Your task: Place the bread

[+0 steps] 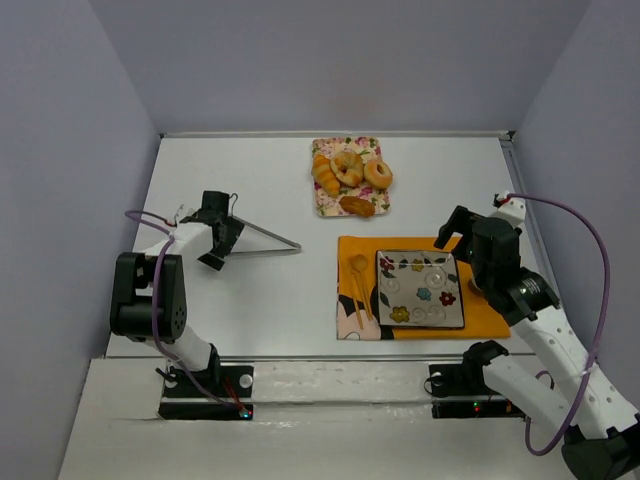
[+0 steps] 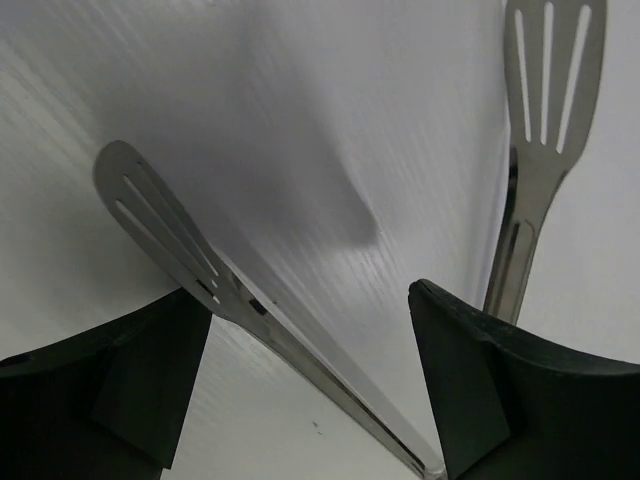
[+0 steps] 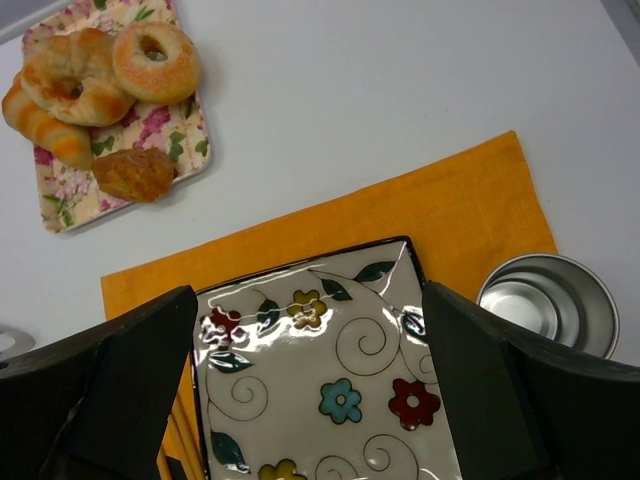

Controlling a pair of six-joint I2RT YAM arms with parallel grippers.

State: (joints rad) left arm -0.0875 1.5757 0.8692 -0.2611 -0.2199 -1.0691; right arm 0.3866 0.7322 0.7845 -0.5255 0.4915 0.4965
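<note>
Your left fingers (image 2: 110, 400) stand wide, with one tongs (image 1: 265, 240) arm between them and the other beyond the right finger. They do not hold the tongs yet, and both slotted blades are spread on the bench (image 1: 250, 180). Your right fingers (image 3: 130, 390) are parted and hold nothing, hanging over the plate (image 3: 330, 350) on the orange cloth (image 3: 470, 200). A steel cup (image 3: 550, 300) sits at the plate's 3 o'clock. The bread (image 1: 378, 175) is not yet moved. It lies on the floral tray (image 1: 322, 206) at about 11 o'clock from the plate and 2 o'clock from the tongs, in the tray's 2 o'clock corner. It touches a paler, lumpier ring (image 1: 347, 165) at its 9 o'clock, with a croissant (image 1: 323, 175) beyond that and a small brown pastry (image 1: 357, 206) at its 7 o'clock. It should be light and somewhat soft, with a smooth crust that may slide on steel, so squeeze gently or it will dent. I would take it across the ring from 12 to 6 o'clock, where the sides look free, or put one blade through the hole.
</note>
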